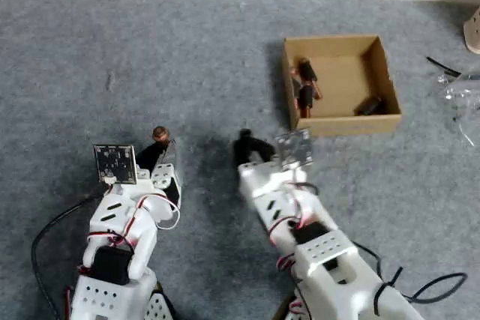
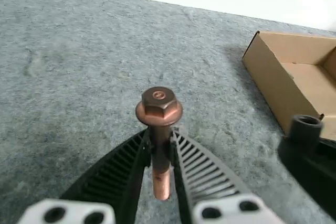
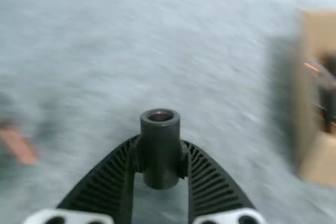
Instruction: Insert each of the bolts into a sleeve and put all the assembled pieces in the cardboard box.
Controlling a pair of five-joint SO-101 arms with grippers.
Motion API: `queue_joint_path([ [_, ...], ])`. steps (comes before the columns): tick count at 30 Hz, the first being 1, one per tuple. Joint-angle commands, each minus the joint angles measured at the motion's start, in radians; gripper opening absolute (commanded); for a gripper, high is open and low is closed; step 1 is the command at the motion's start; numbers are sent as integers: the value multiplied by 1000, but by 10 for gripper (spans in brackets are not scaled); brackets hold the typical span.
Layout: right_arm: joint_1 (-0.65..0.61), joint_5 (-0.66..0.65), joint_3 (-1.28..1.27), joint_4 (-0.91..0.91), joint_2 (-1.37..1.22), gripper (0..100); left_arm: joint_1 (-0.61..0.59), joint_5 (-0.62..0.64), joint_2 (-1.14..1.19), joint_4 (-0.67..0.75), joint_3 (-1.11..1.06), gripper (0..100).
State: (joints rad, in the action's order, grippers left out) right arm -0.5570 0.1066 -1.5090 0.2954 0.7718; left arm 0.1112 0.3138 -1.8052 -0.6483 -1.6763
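Note:
My left gripper (image 2: 160,153) is shut on a copper bolt (image 2: 159,116), held upright by its shank with the hex head up; in the high view the bolt (image 1: 160,136) sits at the left arm's tip. My right gripper (image 3: 160,156) is shut on a black sleeve (image 3: 160,145), upright with its bore facing up. In the high view the sleeve (image 1: 245,142) is a little right of the bolt, apart from it, and it also appears in the left wrist view (image 2: 305,128). The cardboard box (image 1: 379,73) at the back right holds several assembled pieces (image 1: 306,88).
Grey carpet covers the table. Clear plastic bits and a black wire (image 1: 456,84) lie right of the box. A pale object (image 1: 472,31) sits at the far right edge. Cables (image 1: 45,237) trail from both arm bases at the front.

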Motion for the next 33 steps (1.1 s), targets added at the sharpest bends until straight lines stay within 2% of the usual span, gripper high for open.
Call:
queue_joint_path([
  [1, -142, 11, 45, 79, 10, 4, -21, -9, -16, -2, -19, 7],
  [4, -214, -87, 39, 81, 10, 4, -53, -9, -18, 41, -8, 7],
  [8, -269, -302, 35, 81, 10, 4, -150, -8, -18, 285, 48, 7],
  [10, -269, -325, 28, 90, 10, 4, -150, -8, -18, 359, 81, 7],
  [13, -269, -324, -4, 199, 10, 4, -125, -6, -18, 393, 140, 7],
  [15, -274, -330, -48, 292, 10, 4, -105, 29, -18, 390, 183, 7],
  [18, -274, -331, -117, 420, 10, 4, -93, 166, -18, 388, 228, 7],
  [21, -274, -331, -157, 486, 10, 4, -96, 245, -18, 365, 236, 7],
  [24, -272, -331, -163, 489, 8, 4, -82, 253, -18, 308, 245, 7],
  [28, -269, -331, -165, 489, 8, 4, -7, 247, -18, 293, 245, 7],
  [33, -268, -333, -170, 489, 8, 4, 119, 146, -18, 135, 325, 7],
])
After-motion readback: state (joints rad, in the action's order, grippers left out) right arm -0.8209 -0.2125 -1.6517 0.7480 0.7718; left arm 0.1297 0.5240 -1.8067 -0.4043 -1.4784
